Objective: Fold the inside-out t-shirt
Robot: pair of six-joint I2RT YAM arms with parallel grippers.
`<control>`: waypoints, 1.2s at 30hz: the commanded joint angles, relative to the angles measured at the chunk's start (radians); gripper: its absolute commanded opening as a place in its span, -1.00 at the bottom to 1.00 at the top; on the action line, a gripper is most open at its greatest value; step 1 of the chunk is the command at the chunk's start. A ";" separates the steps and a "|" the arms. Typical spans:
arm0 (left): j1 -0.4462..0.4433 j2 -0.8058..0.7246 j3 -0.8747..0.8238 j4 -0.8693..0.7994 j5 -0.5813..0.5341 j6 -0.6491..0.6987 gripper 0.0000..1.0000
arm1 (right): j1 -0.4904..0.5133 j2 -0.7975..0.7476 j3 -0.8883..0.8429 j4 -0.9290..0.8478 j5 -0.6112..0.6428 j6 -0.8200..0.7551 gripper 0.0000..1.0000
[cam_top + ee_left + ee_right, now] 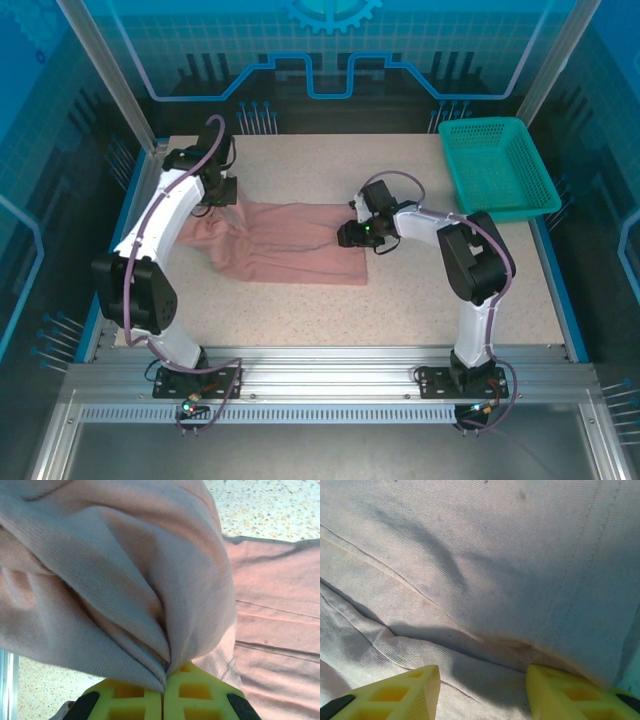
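Stretched far forward, the left claw [164, 682] pinches the bunched t-shirt [300, 240]; reaching inward, the right claw [482, 680] rests parted on it.

No text, number, label or brand name can be read in any view. The one sign is a gear-shaped emblem [331, 12] drawn in light-blue lines on the far wall panel [200, 50], at the centre of the far side. The top edge of the top external view cuts it off, so only its lower half shows. It carries no lettering.
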State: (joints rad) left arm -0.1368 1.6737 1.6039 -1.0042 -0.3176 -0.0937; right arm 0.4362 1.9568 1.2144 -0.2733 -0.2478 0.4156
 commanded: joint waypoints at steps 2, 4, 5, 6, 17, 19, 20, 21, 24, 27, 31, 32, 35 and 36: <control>-0.052 0.037 0.073 -0.071 -0.007 0.024 -1.00 | 0.004 0.007 -0.021 -0.057 0.004 0.023 0.02; -0.073 0.056 0.093 -0.088 0.007 0.012 -1.00 | 0.003 0.012 -0.006 -0.066 0.005 0.016 0.02; -0.085 0.068 0.106 -0.102 0.012 0.003 -1.00 | 0.003 0.013 0.000 -0.070 0.005 0.012 0.03; -0.096 0.082 0.121 -0.119 0.015 -0.003 -1.00 | 0.001 0.013 0.003 -0.072 0.005 0.010 0.03; -0.235 0.222 0.264 -0.229 0.103 -0.115 -1.00 | -0.017 -0.022 0.021 -0.061 -0.033 0.003 0.10; -0.250 0.252 0.287 -0.244 0.115 -0.121 -1.00 | -0.023 -0.032 0.019 -0.062 -0.035 0.001 0.11; -0.257 0.266 0.302 -0.251 0.115 -0.130 -1.00 | -0.025 -0.040 0.013 -0.061 -0.035 0.001 0.12; -0.262 0.279 0.314 -0.255 0.114 -0.136 -1.00 | -0.027 -0.047 0.008 -0.057 -0.036 0.000 0.12; -0.279 0.316 0.352 -0.263 0.119 -0.153 -1.00 | -0.031 -0.073 -0.009 -0.053 -0.032 -0.002 0.14; -0.296 0.356 0.381 -0.261 0.148 -0.175 -1.00 | -0.037 -0.097 -0.028 -0.049 -0.031 -0.001 0.16; -0.333 0.412 0.419 -0.233 0.195 -0.218 -0.97 | -0.050 -0.143 -0.064 -0.059 -0.020 -0.004 0.17; -0.342 0.430 0.423 -0.217 0.221 -0.238 -0.79 | -0.056 -0.165 -0.081 -0.063 -0.013 -0.006 0.17; -0.388 0.482 0.424 -0.102 0.369 -0.316 -0.62 | -0.089 -0.265 -0.159 -0.084 0.008 -0.015 0.19; -0.409 0.487 0.411 -0.029 0.434 -0.349 -0.57 | -0.105 -0.302 -0.189 -0.092 0.015 -0.016 0.19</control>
State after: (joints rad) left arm -0.4885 2.1235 2.0003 -1.1709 -0.0750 -0.3374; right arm 0.3714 1.7512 1.0790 -0.3149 -0.2581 0.4168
